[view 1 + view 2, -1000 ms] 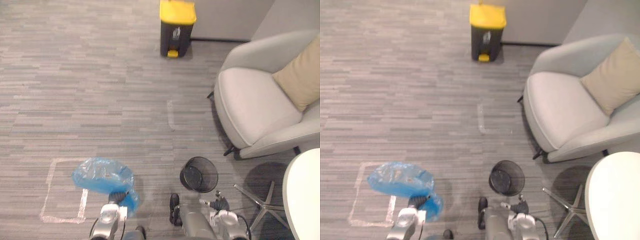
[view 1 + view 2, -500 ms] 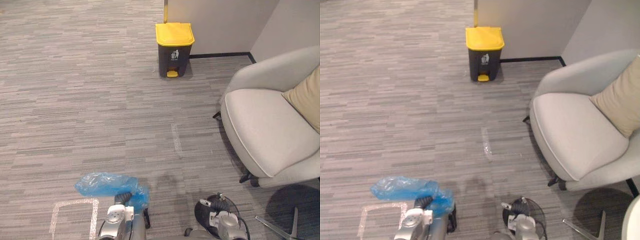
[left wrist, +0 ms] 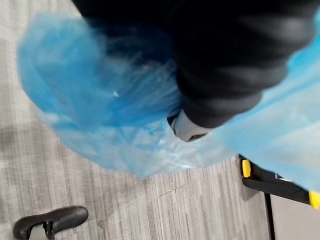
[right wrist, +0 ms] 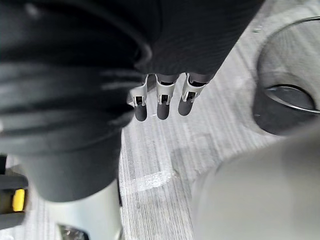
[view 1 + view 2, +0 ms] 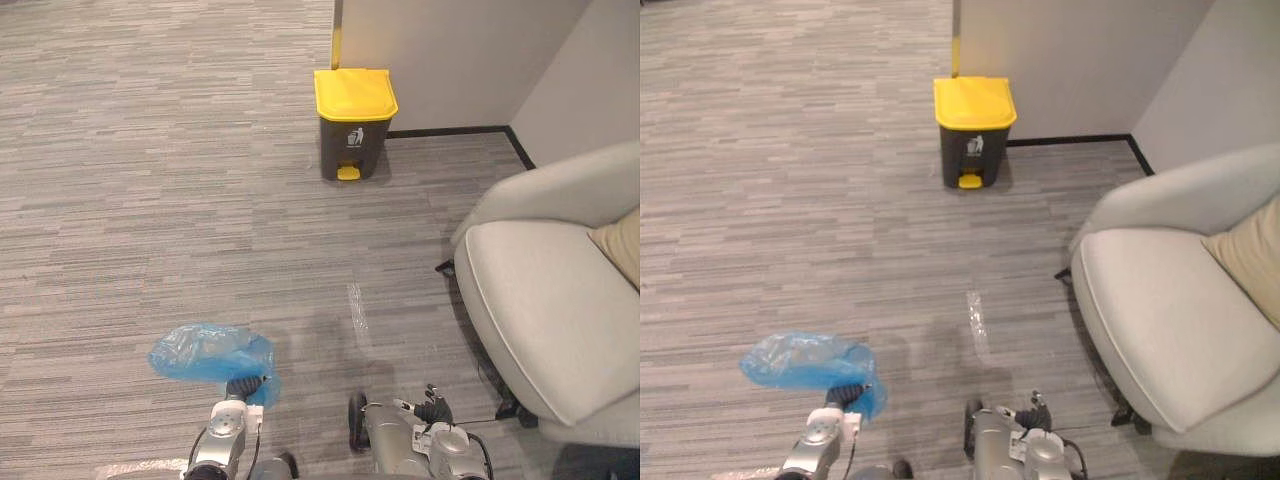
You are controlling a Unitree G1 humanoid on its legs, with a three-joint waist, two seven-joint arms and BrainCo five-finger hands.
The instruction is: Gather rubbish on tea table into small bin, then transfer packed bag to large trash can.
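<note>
Since the picture of half a second ago the camera has shifted. The yellow-lidded pedal bin now sits a little lower in the eye views, while the blue bag has stayed bunched at the left hand as before.

Nearest, at the lower edge of the eye views, the left hand [image 5: 244,387] is up at the lower left with the blue rubbish bag [image 5: 205,352] gathered round it. The crumpled plastic billows out to the robot's left and hangs clear of the grey striped carpet [image 5: 150,200]. In the left wrist view the plastic [image 3: 100,100] wraps the dark cover closely, and the hand is clamped on the bag.

The right hand [image 5: 432,408] is low at the lower middle, well apart from the bag. In its own wrist view its fingers [image 4: 157,105] hang straight and side by side, holding nothing. To one side of them the black mesh wastebasket [image 4: 272,117] stands upright on the carpet.

Farther out, a short strip of pale tape [image 5: 355,305] lies on the carpet ahead of the robot. To the right stands a pale grey armchair [image 5: 545,310] with a tan cushion [image 5: 622,245] against its back.

Farthest, the dark pedal bin [image 5: 355,125] stands upright with its lid down, just in front of the pale wall [image 5: 460,50], well apart from the bag.
</note>
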